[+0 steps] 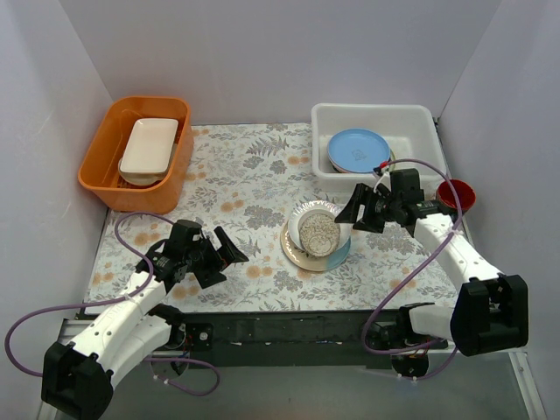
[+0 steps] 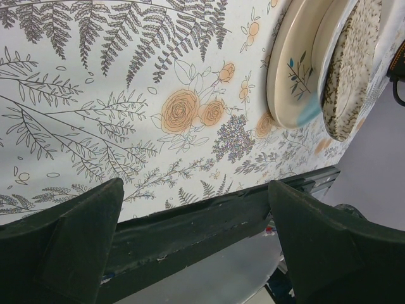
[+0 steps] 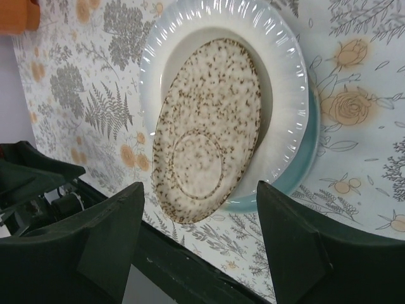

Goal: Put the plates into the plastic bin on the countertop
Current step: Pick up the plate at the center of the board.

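Cream-and-brown speckled round plate (image 3: 205,133): topmost of the stack and tilted, not lying flat, just off the countertop's centre toward 5 o'clock.
Stack under it: I count a glossy white ribbed plate (image 3: 285,76) and a cream-and-teal floral plate (image 2: 291,69) at the bottom, flat on the grey-and-white leaf-print countertop (image 1: 254,184).
Right gripper (image 1: 348,215): I've got the jaws apart at the stack's 3 o'clock edge. In the wrist view the speckled plate sits framed between the two fingers. Whether either finger touches it, I cannot tell.
Left gripper (image 1: 224,262): jaws spread wide and empty, low over the countertop at 7 o'clock, well apart from the stack.
White translucent plastic bin (image 1: 372,111): at 1 o'clock, with a light blue round plate (image 1: 357,150) lying inside.
Red cup or bowl (image 1: 457,194): at 3 o'clock, just beside the bin's near right corner.
Orange plastic tub (image 1: 96,171): at 10 o'clock, holding a white rectangular dish (image 1: 149,147).
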